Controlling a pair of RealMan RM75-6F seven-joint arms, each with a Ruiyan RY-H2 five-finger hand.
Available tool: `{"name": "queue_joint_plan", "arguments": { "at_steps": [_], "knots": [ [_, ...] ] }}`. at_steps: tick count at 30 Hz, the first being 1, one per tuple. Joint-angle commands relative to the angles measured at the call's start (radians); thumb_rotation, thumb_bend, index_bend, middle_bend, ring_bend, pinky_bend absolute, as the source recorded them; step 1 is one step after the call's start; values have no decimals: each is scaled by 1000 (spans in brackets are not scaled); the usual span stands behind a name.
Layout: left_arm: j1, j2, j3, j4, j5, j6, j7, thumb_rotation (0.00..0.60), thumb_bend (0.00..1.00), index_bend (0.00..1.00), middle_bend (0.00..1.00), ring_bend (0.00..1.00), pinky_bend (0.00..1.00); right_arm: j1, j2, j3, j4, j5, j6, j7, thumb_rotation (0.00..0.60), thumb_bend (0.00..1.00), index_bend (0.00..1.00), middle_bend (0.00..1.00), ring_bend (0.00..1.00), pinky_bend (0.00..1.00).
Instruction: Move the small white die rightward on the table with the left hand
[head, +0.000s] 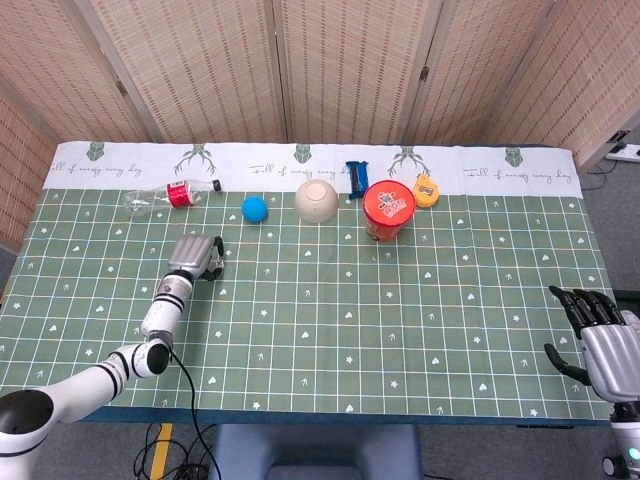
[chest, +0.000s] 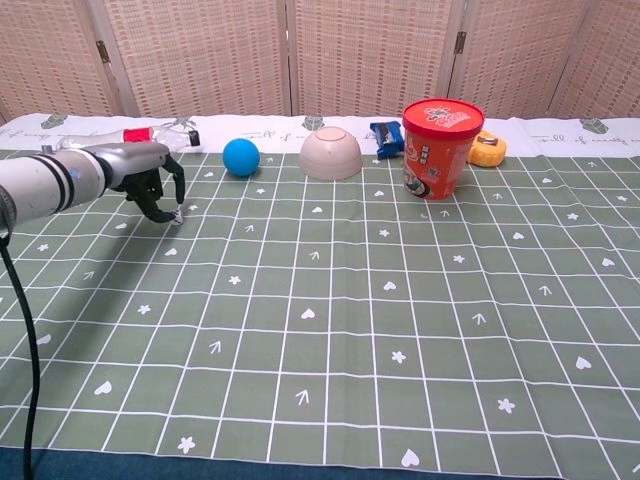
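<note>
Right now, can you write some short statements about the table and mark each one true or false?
1. The left hand is at the die. True.
2. The bowl stands upright. False: it lies rim down.
3. The ball is left of the bowl. True.
4. The right hand holds the red cup. False: it holds nothing, fingers apart, at the table's edge.
5. The bottle stands upright. False: it lies on its side.
</note>
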Motion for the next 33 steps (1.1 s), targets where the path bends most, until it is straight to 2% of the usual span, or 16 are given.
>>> {"name": "queue_joint_plan", "arguments": {
  "at_steps": [1,15,25,29,33],
  "knots": [
    [-5,-10,3,16,-9,-6,6,600,350,463,942,828,988,-1,1,0,-1,1,0,-1,600,242,130,213,157,162],
    [-15,-48,4,71,-26,-17,7,600,351,500,942,828,988,-4,1,1,1,9,-1,0,600,242,130,213,157,162],
    [-22,-67,0,94,-18,-16,3,600,390,553,943,831,988,-7,1,2,0,12,2,-1,600,242,130,213,157,162],
    [-13,-52,-3,70,10,0,-22,600,422,571,943,832,988,-9,1,2,-1,8,6,1,600,242,130,213,157,162],
    [18,-3,3,-18,95,50,-89,600,423,575,943,832,988,-10,-3,0,3,3,9,5,600,242,130,213,157,162]
  ]
}}
